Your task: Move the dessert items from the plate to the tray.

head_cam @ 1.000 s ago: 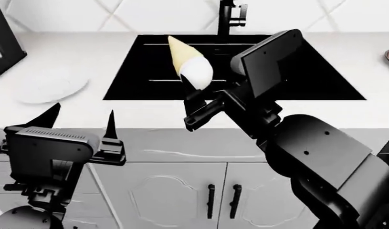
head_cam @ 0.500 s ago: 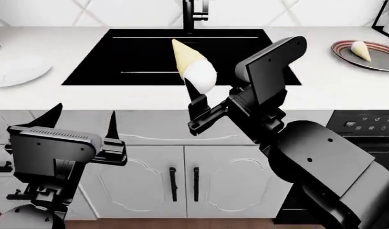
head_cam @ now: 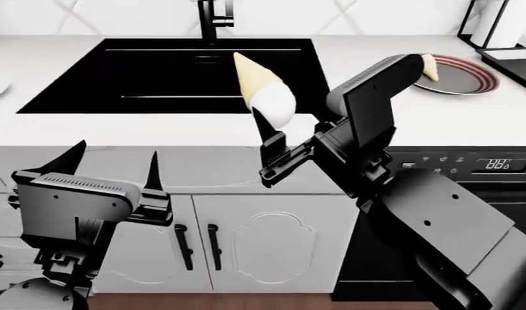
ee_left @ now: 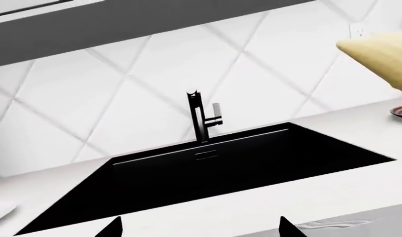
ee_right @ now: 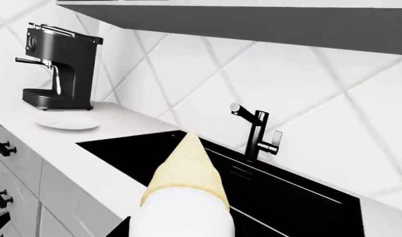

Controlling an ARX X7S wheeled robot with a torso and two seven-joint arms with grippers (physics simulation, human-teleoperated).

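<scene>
My right gripper (head_cam: 272, 128) is shut on the white rounded end of one ice-cream cone (head_cam: 261, 89) and holds it above the counter's front edge beside the black sink, pointed end up and away. It fills the right wrist view (ee_right: 186, 185), and its tip shows in the left wrist view (ee_left: 378, 54). The second cone (head_cam: 429, 66) lies on the dark tray (head_cam: 463, 77) at the back right, partly hidden by my right arm. The white plate (ee_right: 66, 121) by the coffee machine is empty. My left gripper (head_cam: 112, 163) is open and empty, low in front of the cabinets.
The black sink basin (head_cam: 168, 74) with its black tap (head_cam: 211, 16) takes up the counter's middle. A coffee machine (ee_right: 56, 69) stands at the far left. An oven panel (head_cam: 482, 165) sits under the counter at right, and a black rack (head_cam: 504, 29) stands beyond the tray.
The head view has shifted right: the sink slid left, and the tray with the second cone and the oven came into view. The right gripper still holds its cone.
</scene>
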